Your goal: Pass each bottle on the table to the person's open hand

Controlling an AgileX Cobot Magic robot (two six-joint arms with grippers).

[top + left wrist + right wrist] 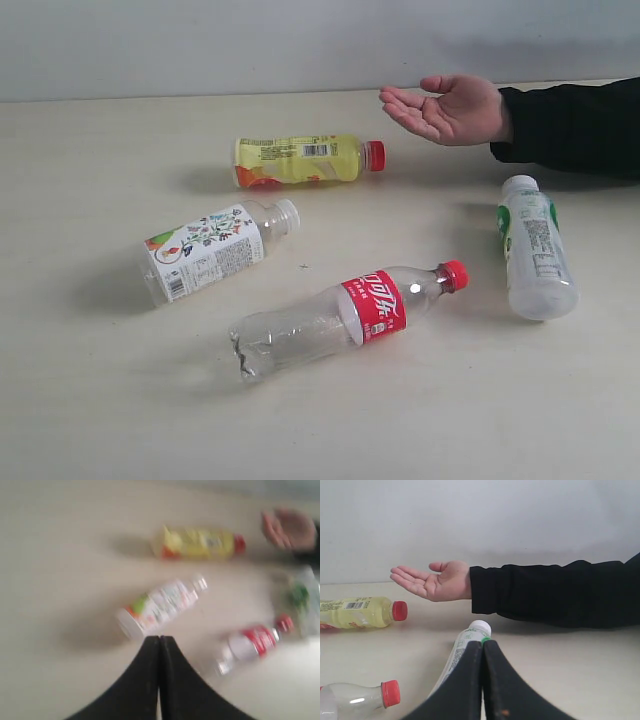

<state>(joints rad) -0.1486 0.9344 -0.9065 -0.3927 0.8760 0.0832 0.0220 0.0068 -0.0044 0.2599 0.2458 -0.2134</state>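
All four bottles lie on their sides on the beige table [90, 400]. The yellow red-capped bottle [305, 160] is at the back, the clear floral-label bottle [215, 248] left of centre. In front lies the clear red-label bottle [350, 318], and the milky-white green-label bottle [537, 246] is on the right. An open hand [445, 108] hovers palm-up at the back right. Neither gripper shows in the exterior view. My left gripper [159, 639] is shut and empty high up, short of the floral bottle [159, 605]. My right gripper [482, 643] is shut and empty in front of the milky-white bottle [465, 647].
The person's black sleeve [575, 125] reaches in from the right edge, just behind the milky-white bottle. A pale wall [200, 40] runs along the table's far edge. The left wrist view is motion-blurred.
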